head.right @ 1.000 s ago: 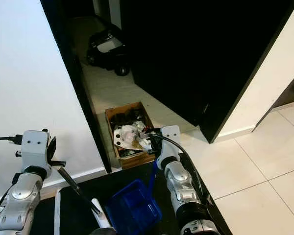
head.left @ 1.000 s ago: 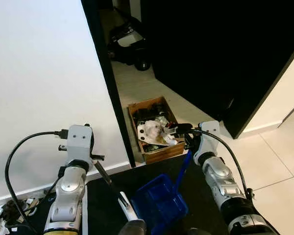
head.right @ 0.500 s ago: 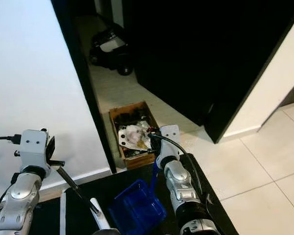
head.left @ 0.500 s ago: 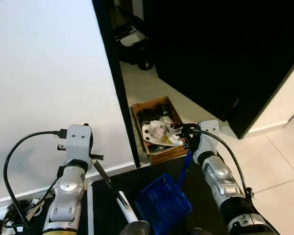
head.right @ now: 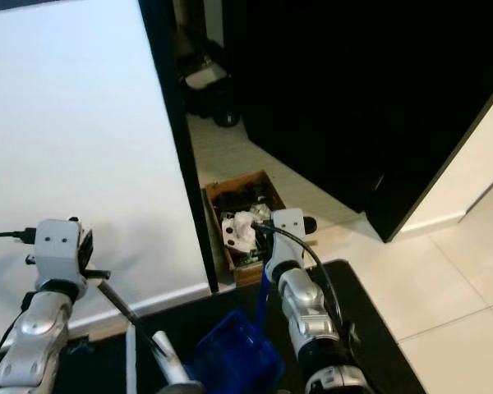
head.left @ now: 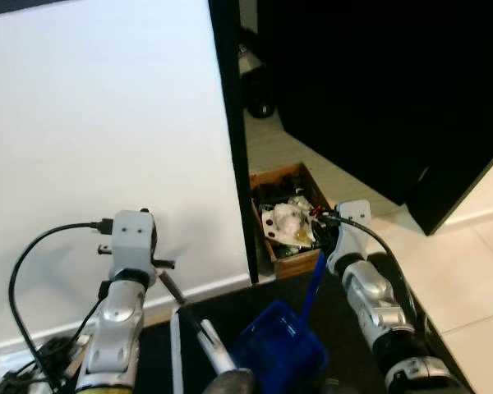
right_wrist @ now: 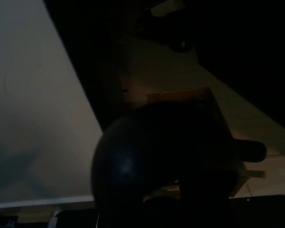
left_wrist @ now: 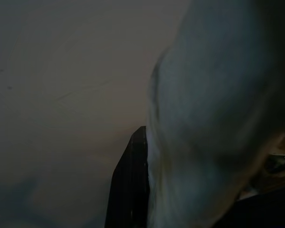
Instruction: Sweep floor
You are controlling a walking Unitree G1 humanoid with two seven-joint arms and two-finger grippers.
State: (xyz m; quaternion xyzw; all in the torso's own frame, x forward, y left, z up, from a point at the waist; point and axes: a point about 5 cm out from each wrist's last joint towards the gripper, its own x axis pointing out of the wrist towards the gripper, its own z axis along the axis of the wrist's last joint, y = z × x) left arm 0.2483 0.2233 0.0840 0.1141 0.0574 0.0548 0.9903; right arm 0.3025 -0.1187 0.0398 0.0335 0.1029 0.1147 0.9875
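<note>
My left gripper [head.left: 166, 273] is low on the left, close to the white wall, shut on a thin dark rod that runs down into the white handle of a brush [head.left: 212, 353]. My right gripper [head.left: 321, 244] is shut on the top of the blue handle of a blue dustpan [head.left: 279, 358], which hangs between my arms over a black mat [head.left: 230, 300]. Just beyond the right gripper, a wooden box [head.left: 289, 215] full of crumpled paper and rubbish sits on the floor by the black door frame [head.left: 234, 148]. Both wrist views are dark and blurred.
A white wall [head.left: 99, 123] stands to the left. A black door [head.left: 378, 90] stands open on the right. A dark wheeled toy [head.right: 209, 82] sits beyond the doorway. Pale floor tiles [head.left: 468, 271] lie at the right, and cables [head.left: 25, 373] at the lower left.
The camera has shifted, so the wall, door frame and box now sit further right in the picture. Both arms keep the same pose and the same hold on brush and dustpan.
</note>
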